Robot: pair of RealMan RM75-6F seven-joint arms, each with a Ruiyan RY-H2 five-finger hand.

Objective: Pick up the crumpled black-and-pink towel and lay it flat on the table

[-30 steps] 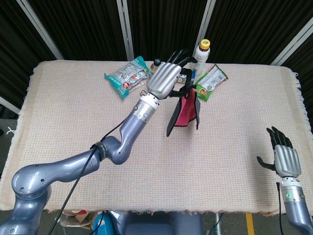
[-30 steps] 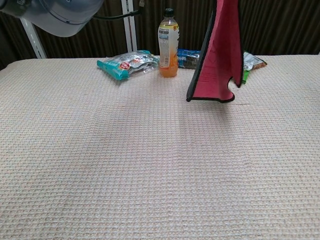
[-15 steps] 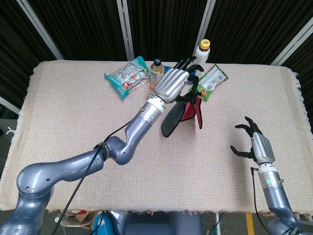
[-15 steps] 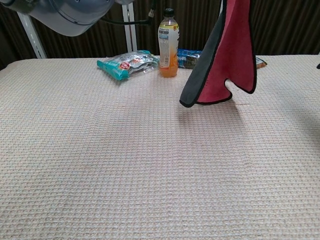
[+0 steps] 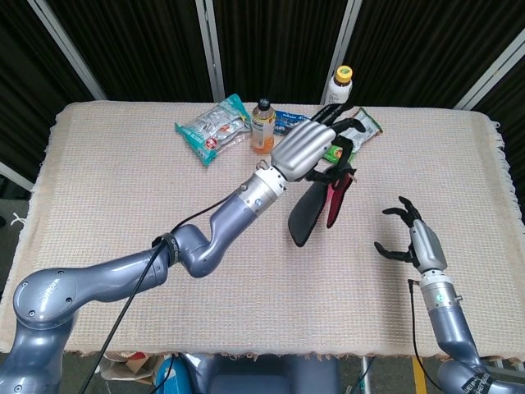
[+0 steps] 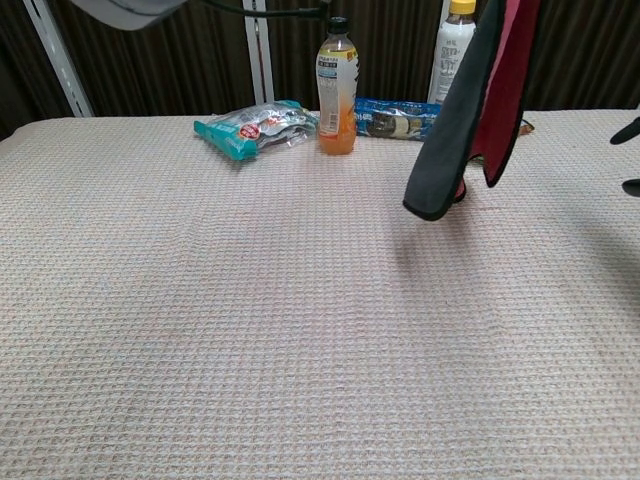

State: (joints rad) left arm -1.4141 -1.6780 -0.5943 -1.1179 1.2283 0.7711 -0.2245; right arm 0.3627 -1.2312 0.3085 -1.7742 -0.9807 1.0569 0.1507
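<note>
The black-and-pink towel (image 5: 316,208) hangs in the air over the right half of the table, pinched at its top by my left hand (image 5: 310,149). In the chest view the towel (image 6: 468,110) dangles edge-on, its dark side toward the camera, its lower tip just above the cloth. My right hand (image 5: 414,239) hovers at the table's right front, fingers spread and empty, a little right of the towel. Only its fingertips (image 6: 630,130) show at the chest view's right edge.
Along the far edge lie a teal snack bag (image 5: 213,130), an orange drink bottle (image 5: 262,125), a blue packet (image 5: 291,121), a white bottle with a yellow cap (image 5: 340,85) and a green packet (image 5: 361,131). A beige woven cloth (image 5: 123,205) covers the table.
My left hand carried the towel rightward and nearer, and the towel swung edge-on. My right hand rose and moved in toward the towel.
</note>
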